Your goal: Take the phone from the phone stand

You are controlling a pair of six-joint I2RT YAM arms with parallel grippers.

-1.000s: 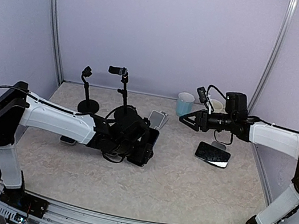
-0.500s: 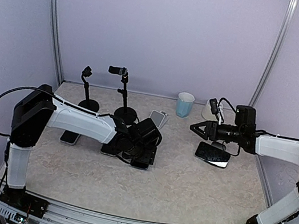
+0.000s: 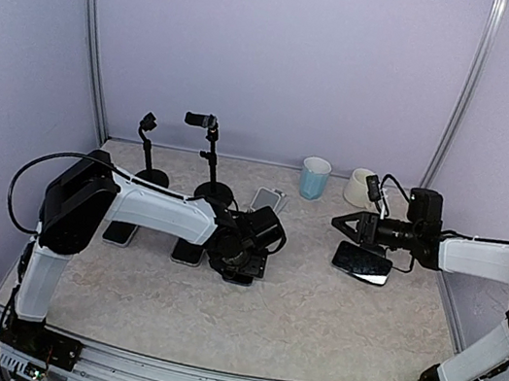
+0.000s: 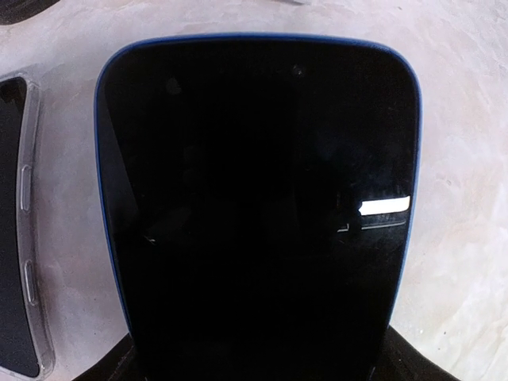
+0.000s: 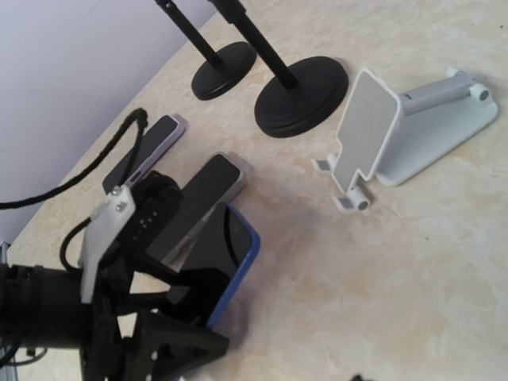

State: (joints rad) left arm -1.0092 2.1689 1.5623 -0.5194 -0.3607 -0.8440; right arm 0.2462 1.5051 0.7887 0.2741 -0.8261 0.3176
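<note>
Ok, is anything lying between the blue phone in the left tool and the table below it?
Nothing visible does. The blue phone, held by the left tool, shows bare table past its far and right edges. A clear-cased phone lies close beside its left edge, apparently not under it. The white stand sits apart.

A dark phone (image 3: 361, 262) lies flat just beneath the right gripper (image 3: 337, 223), and beyond it, near the back wall, stand a pale blue cup (image 3: 315, 178) and a whitish cup (image 3: 363, 187). Just left of the left gripper (image 3: 243, 264) lies a clear-cased phone (image 4: 17, 238), with another phone (image 3: 117, 231) farther left. Behind them stand a black round-based stand (image 5: 302, 86) and a second black stand (image 5: 225, 59).
</note>
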